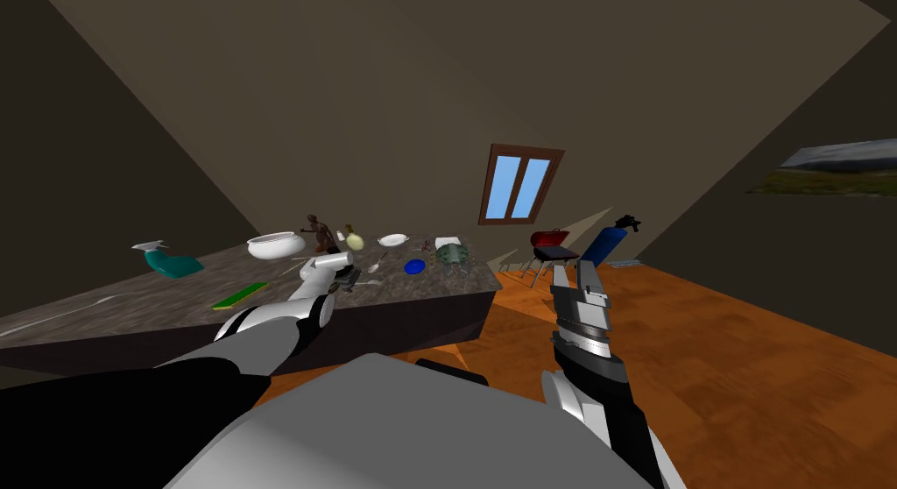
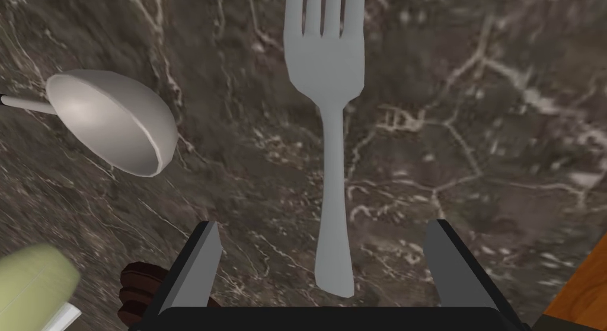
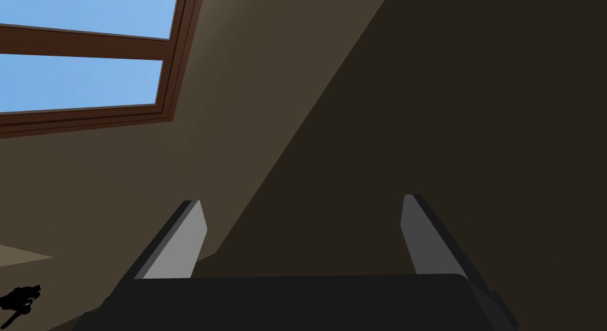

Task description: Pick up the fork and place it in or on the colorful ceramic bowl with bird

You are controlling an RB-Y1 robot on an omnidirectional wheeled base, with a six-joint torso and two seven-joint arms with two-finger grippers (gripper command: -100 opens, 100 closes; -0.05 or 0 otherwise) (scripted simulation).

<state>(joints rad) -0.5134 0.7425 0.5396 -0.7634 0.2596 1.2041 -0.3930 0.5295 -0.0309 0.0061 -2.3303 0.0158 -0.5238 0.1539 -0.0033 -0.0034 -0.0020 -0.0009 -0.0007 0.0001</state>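
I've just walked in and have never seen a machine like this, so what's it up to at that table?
The robot is going for the fork, which lies flat on the dark marbled table. Its left gripper is open and hangs over the fork's handle, straddling it without gripping it. A spoon lies just beside the fork. The right gripper is open too, held up away from the table. So the fork is not yet picked up.
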